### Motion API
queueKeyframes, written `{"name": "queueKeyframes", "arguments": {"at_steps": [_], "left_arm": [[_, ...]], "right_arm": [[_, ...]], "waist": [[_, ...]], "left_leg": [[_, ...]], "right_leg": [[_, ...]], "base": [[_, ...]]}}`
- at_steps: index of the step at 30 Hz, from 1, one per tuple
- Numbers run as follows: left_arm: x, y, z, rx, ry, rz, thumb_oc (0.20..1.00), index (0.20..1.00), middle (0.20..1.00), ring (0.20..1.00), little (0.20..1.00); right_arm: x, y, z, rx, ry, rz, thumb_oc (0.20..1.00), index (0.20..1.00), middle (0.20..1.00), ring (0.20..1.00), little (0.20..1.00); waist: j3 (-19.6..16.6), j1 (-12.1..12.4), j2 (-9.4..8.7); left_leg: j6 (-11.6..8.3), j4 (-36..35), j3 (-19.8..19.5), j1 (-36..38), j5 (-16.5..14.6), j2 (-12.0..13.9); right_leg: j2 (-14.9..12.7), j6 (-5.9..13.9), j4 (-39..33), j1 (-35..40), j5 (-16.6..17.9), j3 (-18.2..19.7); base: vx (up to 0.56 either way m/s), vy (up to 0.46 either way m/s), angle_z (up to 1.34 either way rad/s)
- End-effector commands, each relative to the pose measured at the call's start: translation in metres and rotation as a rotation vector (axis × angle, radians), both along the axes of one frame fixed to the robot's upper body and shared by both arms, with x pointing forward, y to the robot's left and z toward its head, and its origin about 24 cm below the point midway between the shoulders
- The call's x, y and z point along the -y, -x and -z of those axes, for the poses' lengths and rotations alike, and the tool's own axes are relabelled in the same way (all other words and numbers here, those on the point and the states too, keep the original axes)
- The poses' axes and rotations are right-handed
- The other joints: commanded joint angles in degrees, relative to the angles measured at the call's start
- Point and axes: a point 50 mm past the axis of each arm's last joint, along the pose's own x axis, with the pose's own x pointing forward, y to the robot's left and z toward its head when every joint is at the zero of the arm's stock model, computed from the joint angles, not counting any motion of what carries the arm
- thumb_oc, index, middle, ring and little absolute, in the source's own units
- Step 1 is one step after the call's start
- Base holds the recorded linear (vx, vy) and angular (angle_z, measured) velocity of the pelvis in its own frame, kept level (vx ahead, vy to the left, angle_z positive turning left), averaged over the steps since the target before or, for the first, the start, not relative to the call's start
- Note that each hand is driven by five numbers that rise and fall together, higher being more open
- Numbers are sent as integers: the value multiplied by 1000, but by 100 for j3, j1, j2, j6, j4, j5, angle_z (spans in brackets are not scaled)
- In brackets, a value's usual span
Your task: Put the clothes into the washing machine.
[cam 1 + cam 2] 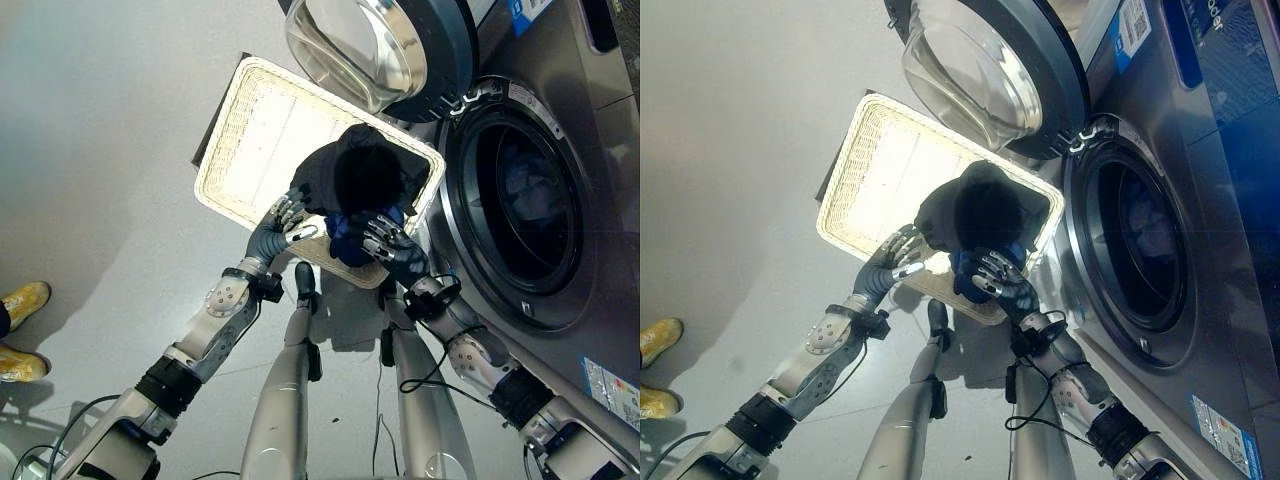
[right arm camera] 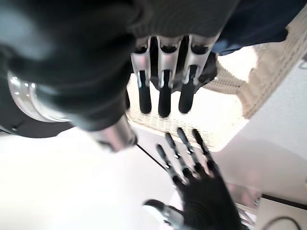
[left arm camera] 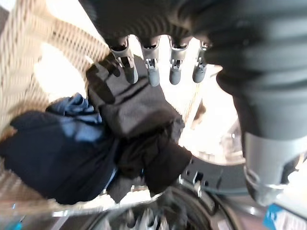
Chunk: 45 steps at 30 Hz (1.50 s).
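Both robot hands, left [image 1: 283, 222] and right [image 1: 385, 240], are hovering with fingers apart beside the dark clothes [image 1: 362, 180] in the basket [image 1: 240, 150]; a loose grab risks garments dropping short of the washing machine [image 1: 520, 200].

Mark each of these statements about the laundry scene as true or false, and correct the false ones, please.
1. The washing machine door is closed. False: it stands swung open, and the drum opening is exposed.
2. Dark clothes lie in the corner of the basket nearest the machine. True.
3. The basket is full to the rim everywhere. False: most of its bottom is bare.
4. Both hands are at the pile of clothes, the left hand on one side and the right hand on the other. True.
5. Some laundry is already visible inside the drum. True.
6. The left hand is curled tightly round a garment. False: its fingers are straight.
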Motion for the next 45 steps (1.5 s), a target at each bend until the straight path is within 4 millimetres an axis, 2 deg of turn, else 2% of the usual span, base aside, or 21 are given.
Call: {"name": "queueKeyframes", "arguments": {"at_steps": [1,6,11,15,19,23,24,25,29,30,39,41,45], "left_arm": [[-8,3,-7,90,-9,-137,1000,1000,1000,1000,1000],[-37,-1,-19,225,-249,-486,1000,1000,1000,1000,1000],[-52,-8,-36,305,-416,-644,1000,1000,1000,1000,1000],[-54,-17,-41,317,-527,-670,1000,1000,1000,1000,1000],[-52,-33,-53,318,-653,-693,1000,1000,1000,1000,1000],[-49,-43,-56,301,-707,-691,1000,1000,1000,1000,1000],[-44,-55,-60,267,-781,-678,1000,1000,1000,1000,1000],[-44,-58,-61,254,-797,-669,1000,1000,1000,1000,1000],[-41,-70,-61,183,-840,-617,1000,1000,1000,1000,1000],[-40,-74,-51,118,-872,-581,1000,1000,1000,1000,1000],[-41,-91,-57,4,-970,-553,1000,1000,1000,1000,1000],[-47,-96,-62,-37,-984,-568,1000,1000,1000,1000,1000],[-54,-100,-66,-100,-992,-604,1000,1000,1000,1000,1000]], "right_arm": [[1,2,-12,65,-3,54,1000,1000,1000,1000,1000],[15,-5,-15,57,29,171,1000,1000,1000,1000,1000],[16,-5,-5,-5,62,182,1000,1000,1000,1000,1000],[13,-4,5,-49,90,163,1000,1000,1000,1000,1000],[9,-2,17,-106,125,128,1000,1000,1000,1000,1000],[7,-1,23,-128,145,109,1000,1000,1000,1000,1000],[1,0,27,-143,165,78,1000,1000,1000,1000,1000],[0,0,28,-144,170,71,1000,1000,1000,1000,1000],[-3,0,30,-147,180,49,1000,1000,1000,1000,1000],[-4,3,36,-166,180,42,1000,1000,1000,1000,1000],[-6,3,34,-162,171,27,1000,1000,1000,1000,1000],[-5,4,34,-160,170,17,1000,1000,1000,1000,1000],[-5,5,34,-160,156,10,1000,1000,1000,1000,1000]], "waist": [[-111,-132,165],[-111,-120,157],[-111,-185,117],[-111,-288,70],[-111,-493,-19],[-111,-614,-67],[-111,-782,-141],[-111,-825,-165],[-111,-993,-253],[-111,-1067,-275],[-111,-1448,-456],[-111,-1612,-549],[-111,-1746,-639]], "left_leg": [[182,576,-117,-237,-586,-660],[153,617,-89,-242,-616,-640],[119,831,4,-312,-713,-649],[99,1024,93,-417,-786,-646],[98,1376,261,-620,-941,-638],[110,1582,354,-746,-1036,-628],[132,1834,483,-899,-1163,-612],[135,1890,514,-930,-1195,-609],[147,2088,660,-1059,-1300,-575],[115,2234,659,-948,-1553,-530],[149,2676,937,-1223,-1806,-457],[149,2870,1039,-1327,-1909,-395],[144,3041,1094,-1425,-1997,-329]], "right_leg": [[65,244,-221,217,-106,-397],[71,225,-150,203,-176,-390],[57,216,-74,119,-197,-354],[60,222,-3,4,-182,-284],[97,224,84,-202,-150,-101],[114,223,155,-337,-137,-7],[151,224,237,-503,-116,130],[156,231,238,-530,-106,163],[207,245,298,-677,-79,303],[261,277,359,-574,-239,356],[350,289,485,-918,-197,573],[380,278,550,-1046,-209,645],[396,267,601,-1161,-218,695]], "base": [[0,0,0],[24,3,3],[42,40,2],[46,63,1],[52,86,-8],[51,76,-10],[79,104,-28],[88,115,-23],[63,54,-17],[103,43,-14],[45,26,-16],[28,-4,-16],[15,-24,-17]]}}
